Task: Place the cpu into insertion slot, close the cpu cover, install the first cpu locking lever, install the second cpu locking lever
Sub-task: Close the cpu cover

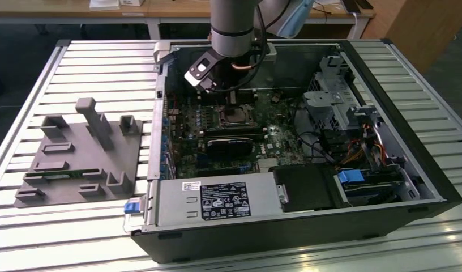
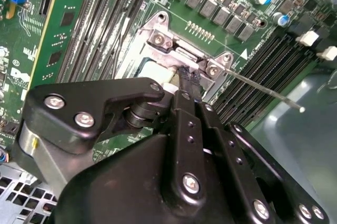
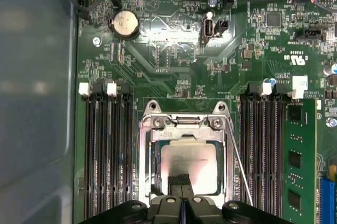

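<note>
The cpu (image 3: 190, 162), a flat silvery square, lies in the insertion slot (image 1: 232, 118) on the green board. The cpu cover (image 3: 147, 153), a silvery frame plate, lies down around it, and the chip shows through its window. In both wrist views my gripper (image 3: 180, 179) is shut with nothing between its black fingers, and its tip is down on the chip's edge. The same tip (image 2: 188, 78) sits close to the cover's screwed end. A thin wire locking lever (image 2: 266, 91) sticks out slantwise from the socket, unlatched. In the exterior view the gripper (image 1: 232, 101) hangs right over the socket.
Black memory slots (image 3: 105, 155) flank the socket on both sides, with a green memory module (image 3: 295, 166) in one. A coin battery (image 3: 125, 24) sits farther up the board. The case holds a power supply (image 1: 215, 201) and cabled drive bays (image 1: 352, 124). A grey fixture (image 1: 80, 153) lies at the exterior view's left.
</note>
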